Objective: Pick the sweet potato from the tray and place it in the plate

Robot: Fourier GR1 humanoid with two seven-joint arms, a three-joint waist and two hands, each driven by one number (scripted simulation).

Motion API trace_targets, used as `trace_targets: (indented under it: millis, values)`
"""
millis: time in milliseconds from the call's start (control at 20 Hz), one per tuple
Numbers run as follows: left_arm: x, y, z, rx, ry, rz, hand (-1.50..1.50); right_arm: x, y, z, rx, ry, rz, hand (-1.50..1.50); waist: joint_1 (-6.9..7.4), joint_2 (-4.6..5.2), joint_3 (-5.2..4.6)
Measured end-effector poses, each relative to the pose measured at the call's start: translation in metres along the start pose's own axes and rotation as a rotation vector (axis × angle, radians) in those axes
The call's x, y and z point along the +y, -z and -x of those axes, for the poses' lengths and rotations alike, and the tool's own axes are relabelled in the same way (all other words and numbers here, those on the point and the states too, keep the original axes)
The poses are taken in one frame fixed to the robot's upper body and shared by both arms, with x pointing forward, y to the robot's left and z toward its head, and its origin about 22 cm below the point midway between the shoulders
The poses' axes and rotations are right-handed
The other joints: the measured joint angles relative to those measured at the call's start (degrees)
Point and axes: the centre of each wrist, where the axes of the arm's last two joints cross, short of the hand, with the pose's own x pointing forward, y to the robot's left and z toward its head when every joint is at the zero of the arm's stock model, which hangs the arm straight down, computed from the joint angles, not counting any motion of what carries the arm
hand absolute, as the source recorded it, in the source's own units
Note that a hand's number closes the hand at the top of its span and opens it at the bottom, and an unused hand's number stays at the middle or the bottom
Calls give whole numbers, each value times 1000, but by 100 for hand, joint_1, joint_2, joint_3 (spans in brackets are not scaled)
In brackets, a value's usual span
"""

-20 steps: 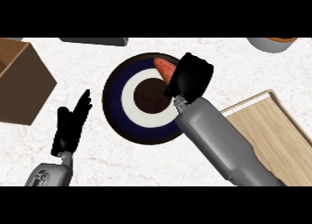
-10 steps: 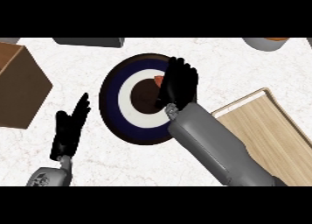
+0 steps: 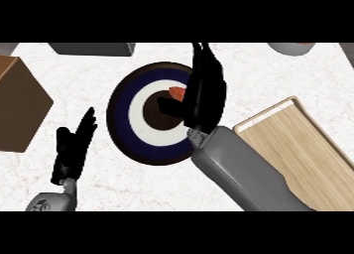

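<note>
The round plate (image 3: pixel 128 130), with a dark blue rim, a white ring and a brown centre, lies mid-counter. Of the orange sweet potato (image 3: pixel 177 92) only a small piece shows, near the plate's centre beside my right hand; the rest is hidden. My right hand (image 3: pixel 203 94) hangs over the plate with fingers stretched straight toward the far side and the thumb out to the left, open. The light wooden tray (image 3: pixel 305 149) lies to the right, partly under my right forearm. My left hand (image 3: pixel 73 146) rests open left of the plate, fingers up.
A brown box (image 3: pixel 12 104) stands at the left edge. A grey object (image 3: pixel 91 48) sits at the far edge, and a grey bowl (image 3: pixel 289 47) at the far right. White marbled counter surrounds the plate.
My right hand moved left over the plate's centre and its fingers went from curled round the sweet potato to straight. The potato now shows beside the palm. The left hand stayed put.
</note>
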Motion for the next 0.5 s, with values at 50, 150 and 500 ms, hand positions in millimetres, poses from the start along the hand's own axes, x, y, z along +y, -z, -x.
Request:
trace_targets:
  millis: [50, 150, 500]
  values:
    - [1, -1, 1, -1, 0, -3, 0, 1, -4, 4, -2, 33, 10, -150, -16, 0, -1]
    - [2, 1, 1, 3, 1, -12, 0, 4, -19, 10, -16, 80, 11, -150, -54, -2, -2]
    - [2, -5, -1, 2, -4, -21, 0, 19, -49, 22, -44, 162, 5, -150, -82, 1, -5]
